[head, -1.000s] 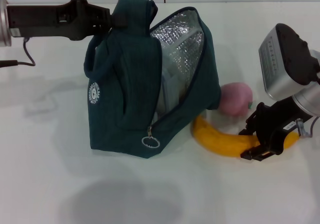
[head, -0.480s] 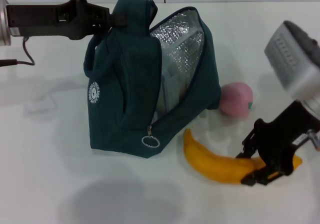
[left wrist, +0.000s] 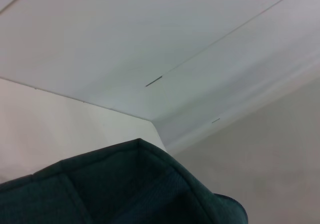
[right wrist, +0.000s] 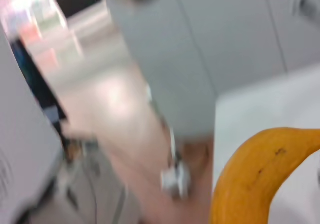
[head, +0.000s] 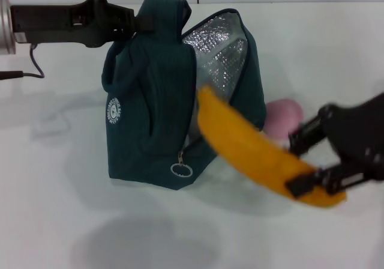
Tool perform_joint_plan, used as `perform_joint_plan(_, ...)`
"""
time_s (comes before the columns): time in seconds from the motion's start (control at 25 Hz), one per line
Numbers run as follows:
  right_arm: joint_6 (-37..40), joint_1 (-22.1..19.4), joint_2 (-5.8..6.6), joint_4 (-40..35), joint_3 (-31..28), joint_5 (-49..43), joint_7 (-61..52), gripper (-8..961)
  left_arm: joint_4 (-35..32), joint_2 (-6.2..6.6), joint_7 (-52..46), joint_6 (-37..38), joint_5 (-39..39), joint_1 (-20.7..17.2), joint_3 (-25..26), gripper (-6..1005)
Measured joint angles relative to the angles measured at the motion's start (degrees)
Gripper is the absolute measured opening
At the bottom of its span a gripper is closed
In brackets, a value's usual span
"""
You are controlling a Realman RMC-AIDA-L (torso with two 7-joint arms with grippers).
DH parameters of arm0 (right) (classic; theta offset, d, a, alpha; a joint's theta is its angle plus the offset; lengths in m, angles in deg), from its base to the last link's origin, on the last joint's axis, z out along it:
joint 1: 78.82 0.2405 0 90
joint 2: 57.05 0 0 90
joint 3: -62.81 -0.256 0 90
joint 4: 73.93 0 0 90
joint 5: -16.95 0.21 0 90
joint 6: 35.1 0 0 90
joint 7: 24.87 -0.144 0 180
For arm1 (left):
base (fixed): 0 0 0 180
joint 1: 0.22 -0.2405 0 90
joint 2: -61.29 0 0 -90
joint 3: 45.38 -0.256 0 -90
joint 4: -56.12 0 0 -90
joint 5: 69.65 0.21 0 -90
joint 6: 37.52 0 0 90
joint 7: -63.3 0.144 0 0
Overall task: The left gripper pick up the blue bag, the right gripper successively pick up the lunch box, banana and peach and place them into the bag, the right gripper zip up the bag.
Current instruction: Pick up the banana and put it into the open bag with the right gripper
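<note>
**Now: banana lifted, held at bag mouth**

Right gripper (head: 312, 167) sits at about 4 o'clock in the head view, jaws clamped on the banana (head: 258, 152) near its lower end. Banana is off the table (head: 60, 221), tilted, upper tip at the open mouth of the blue bag (head: 156, 101), overlapping the silver lining (head: 219, 53). Cannot tell if the tip touches the fabric.

Room: the table at 6 to 8 o'clock is bare white, open for moving. Bag's right edge and the peach (head: 283, 117) crowd the 3 o'clock side; the peach lies on the table just beside the bag, partly hidden behind the banana and gripper. Table's far edge runs along 12 o'clock, close behind the bag top.

Looks: bag is dark teal, upright, flap open, round white logo (head: 113, 112) on the front, ring pull (head: 180, 170) hanging low at the zipper end. Banana is long, curved, yellow-orange.

Left gripper (head: 135, 23) at 11 o'clock, jaws closed on the bag's top fabric, arm reaching in from the left edge.

Views: the left wrist view shows only a teal fabric corner and pale wall panels. The right wrist view shows the banana end with small dark specks, which the head view does not.
</note>
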Motion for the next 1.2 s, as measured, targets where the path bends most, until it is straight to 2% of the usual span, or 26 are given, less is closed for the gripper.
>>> perform_joint_plan(0.16, -0.9, -0.4, 0.94, 7.8, -5.7, 7.6, 0.4, 439, 0.0, -0.06, -0.3, 0.0, 0.0, -0.1, -0.2, 33)
perform_joint_plan(0.24, -2.7, -0.7, 0.92, 11.6, -7.6, 10.6, 0.6, 442, 0.1, -0.06, -0.5, 0.0, 0.0, -0.1, -0.3, 33)
perform_joint_plan(0.28, -4.0, -0.9, 0.75, 13.0, -8.2, 11.6, 0.8, 443, 0.4, -0.06, -0.6, 0.0, 0.0, -0.1, -0.3, 33)
perform_joint_plan(0.32, -6.6, -1.6, -0.08, 14.6, -8.5, 13.8, 1.7, 444, 0.5, -0.06, -0.6, 0.0, 0.0, -0.1, -0.3, 33)
perform_joint_plan(0.36, -6.6, -1.6, -0.08, 14.6, -8.5, 13.8, 1.7, 445, 0.7, -0.05, -0.6, 0.0, 0.0, -0.2, -0.3, 33)
perform_joint_plan(0.44, -8.9, -2.3, -0.89, 15.5, -8.4, 16.5, 2.7, 447, 0.8, -0.01, -0.6, 0.0, 0.0, -0.2, -0.3, 33)
perform_joint_plan(0.56, -13.1, -2.6, -1.55, 20.0, -7.1, 23.2, 5.8, 450, 0.8, -0.01, -0.6, 0.0, 0.0, -0.1, -0.3, 33)
perform_joint_plan(0.68, -17.1, -2.1, -1.63, 25.4, -5.3, 28.2, 9.5, 453, 0.8, -0.06, -0.6, 0.0, 0.0, 0.1, -0.3, 33)
perform_joint_plan(0.96, -25.1, 2.0, -1.90, 36.7, -1.0, 35.4, 19.7, 461, 0.8, -0.06, -0.7, 0.1, 0.0, 0.3, -0.4, 33)
perform_joint_plan(1.08, -27.2, 4.0, -1.91, 41.5, 3.0, 38.9, 24.4, 464, 1.1, -0.09, -0.6, 0.1, 0.0, 0.8, -0.4, 33)
perform_joint_plan(1.2, -29.2, 4.6, -1.91, 43.2, 7.5, 42.5, 27.2, 467, 2.1, -0.11, -0.4, 0.1, 0.1, 1.7, -0.4, 33)
